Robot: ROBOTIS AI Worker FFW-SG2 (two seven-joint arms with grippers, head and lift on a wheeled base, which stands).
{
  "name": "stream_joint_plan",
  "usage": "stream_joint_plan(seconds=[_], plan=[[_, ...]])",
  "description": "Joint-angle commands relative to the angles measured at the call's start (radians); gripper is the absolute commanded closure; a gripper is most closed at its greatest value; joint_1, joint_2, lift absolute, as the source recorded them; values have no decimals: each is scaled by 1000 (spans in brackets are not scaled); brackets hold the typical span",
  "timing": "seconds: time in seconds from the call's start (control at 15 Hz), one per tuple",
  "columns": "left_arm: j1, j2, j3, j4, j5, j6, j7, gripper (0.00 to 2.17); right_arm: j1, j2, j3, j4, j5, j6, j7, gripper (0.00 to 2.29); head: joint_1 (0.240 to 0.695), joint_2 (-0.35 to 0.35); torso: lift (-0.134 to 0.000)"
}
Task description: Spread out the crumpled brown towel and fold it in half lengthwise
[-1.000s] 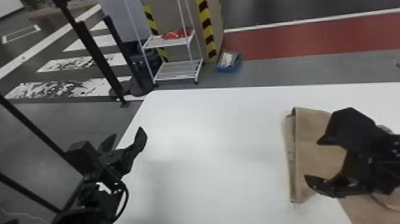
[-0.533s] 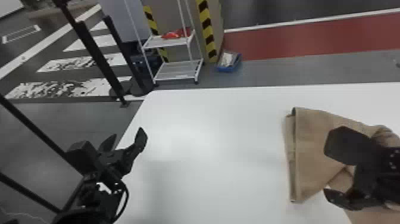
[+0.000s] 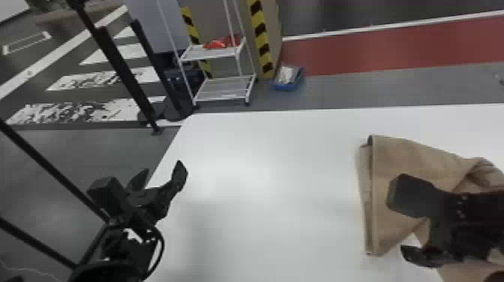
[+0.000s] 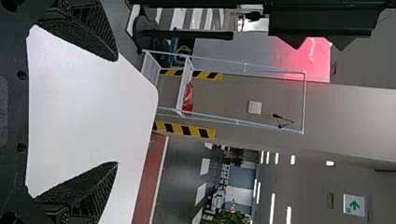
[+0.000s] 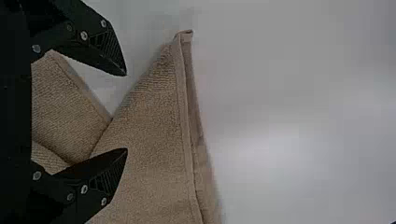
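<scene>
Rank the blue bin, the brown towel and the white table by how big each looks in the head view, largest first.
1. White table
2. Brown towel, though partly covered by the right arm
3. Blue bin

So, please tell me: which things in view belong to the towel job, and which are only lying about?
For the job:
- brown towel, still not fully spread
- white table under it
- right hand, open over the towel
- left hand, open, near the table's left edge

Only around:
- white rack
- red item on it
- blue bin
- black post
</scene>
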Motion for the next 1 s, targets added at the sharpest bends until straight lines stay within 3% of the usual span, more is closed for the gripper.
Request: stream_joint_plan(seconds=[0.0, 0.27, 0.4, 0.47, 0.6, 0.73, 0.8, 0.93], plan=[[-1, -1, 0, 0, 0, 0, 0, 87, -38, 14, 24, 53, -13, -15, 5, 417, 695, 350, -125], [-2, -1, 2, 3, 0, 0, 0, 87, -61, 28, 32, 75, -32, -18, 5, 903, 695, 350, -125], [-7, -1, 2, 12, 0, -3, 0, 87, -62, 26, 25, 73, -57, -18, 5, 1477, 695, 350, -125], [-10, -1, 2, 15, 0, -3, 0, 87, -62, 28, 9, 64, -100, -15, 5, 1710, 695, 350, -125], [-13, -1, -2, 20, -2, -3, -2, 87, -65, 51, -59, 27, -263, 4, 5, 1774, 695, 350, -125], [-18, -1, -5, 25, -3, -3, -2, 87, -98, 103, -106, 18, -393, 10, -150, 1895, 695, 350, -125], [-18, -1, -6, 23, -3, -3, -2, 87, -118, 110, -116, 21, -425, 28, -255, 2010, 695, 350, -125], [-13, -1, -6, 20, -3, -3, -2, 87, -171, 110, -157, 50, -468, 22, -439, 2010, 695, 350, -125]])
